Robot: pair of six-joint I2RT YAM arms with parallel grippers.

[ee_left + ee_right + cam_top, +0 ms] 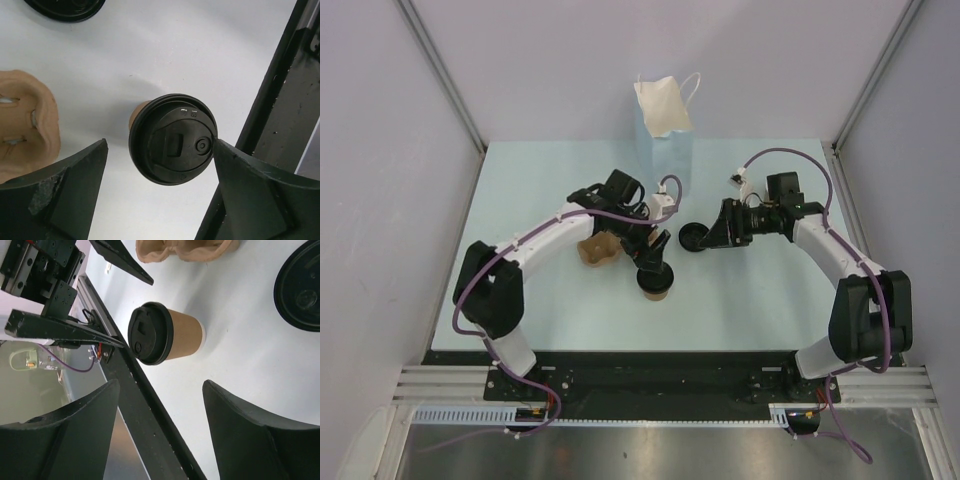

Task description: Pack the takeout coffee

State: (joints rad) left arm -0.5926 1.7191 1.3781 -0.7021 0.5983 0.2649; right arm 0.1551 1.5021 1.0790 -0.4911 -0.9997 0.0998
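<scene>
In the top view you see the left gripper point(652, 258) hanging just above the takeout coffee cup point(656, 284). The cup stands upright with its black lid on, near the middle of the table point(520, 190) and just beside the brown pulp carrier point(598, 250). Your right gripper point(710, 238) points at a loose black lid point(692, 238), which lies flat on the table near the cup. The light-blue paper bag point(665, 150) stands at the far edge with its mouth open, well apart from the cup.

In the left wrist view the fingers point(60, 190) are spread wide and the lidded cup is between them. The finger on the right side of this picture reaches the rim of the lid; I cannot tell if it really touches. The other finger is clearly apart.

In the right wrist view the fingers point(65, 430) are also spread, with nothing between them. The cup stands on the table ahead of them.
</scene>
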